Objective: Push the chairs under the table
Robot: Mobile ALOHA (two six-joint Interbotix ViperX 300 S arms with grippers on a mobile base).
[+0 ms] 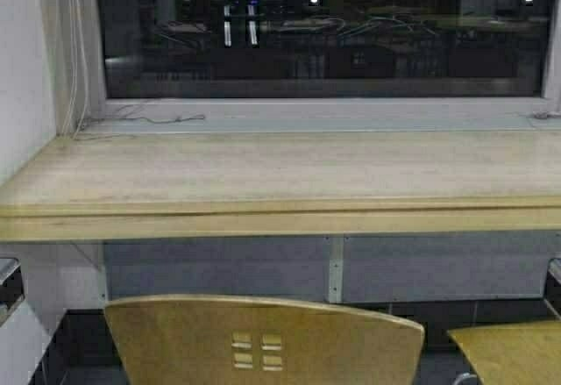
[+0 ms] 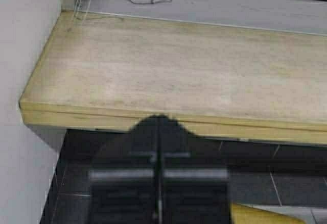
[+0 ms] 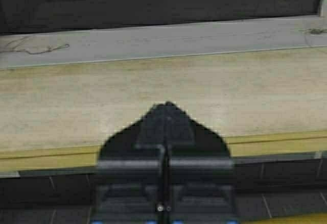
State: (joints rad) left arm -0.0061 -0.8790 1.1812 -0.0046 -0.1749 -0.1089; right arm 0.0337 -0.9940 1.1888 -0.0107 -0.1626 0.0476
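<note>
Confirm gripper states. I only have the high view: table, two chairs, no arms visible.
Observer: The left gripper is shut, its fingers meeting at a seam.
Operator: Where's it aimed?
Observer: At the front edge of the table, near the corner by the wall.
Operator: And the right?
Observer: The right gripper is also shut, facing the table edge farther along. Only a yellow sliver of a chair shows low in its view.
</note>
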